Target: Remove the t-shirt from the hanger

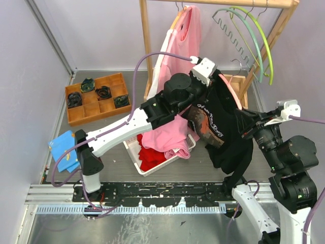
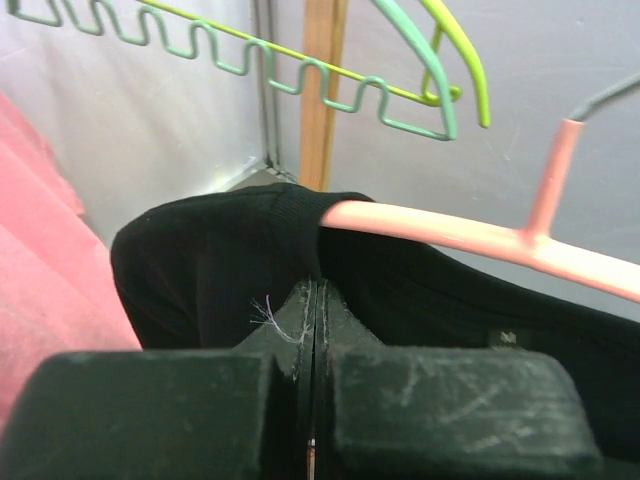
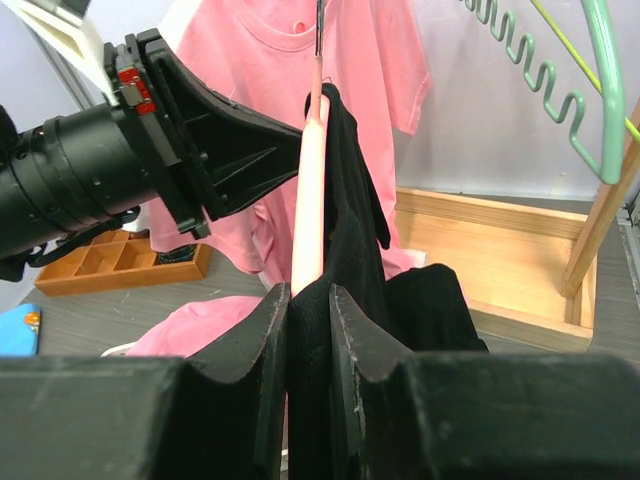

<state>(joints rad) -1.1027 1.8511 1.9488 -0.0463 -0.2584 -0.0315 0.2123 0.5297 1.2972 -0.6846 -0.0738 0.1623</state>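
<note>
The t-shirt (image 1: 223, 132) hangs in the air between my two arms, above the desk and to the right of the white basket (image 1: 133, 158), not yet off its hanger (image 2: 450, 235). My left tool (image 2: 315, 300) is fully closed, and I judge that its tips pinch a thin fold of cloth at the shoulder. My right tool (image 3: 310, 300) is closed part-way on a thicker bunch of the black cloth. The hanger's arm runs down into that same gap, but I cannot tell whether it is caught too. Risks: the left pinch is shallow, so the cloth may slip free under pull. If the right tool pins cloth against the hanger, the shirt will stretch rather than slide. The collar could also snag on the hanger's end. Materials: the shirt is a soft, limp black knit with a ribbed edge. The hanger is smooth, pink, thin and rigid, with a grey wire hook.
</note>
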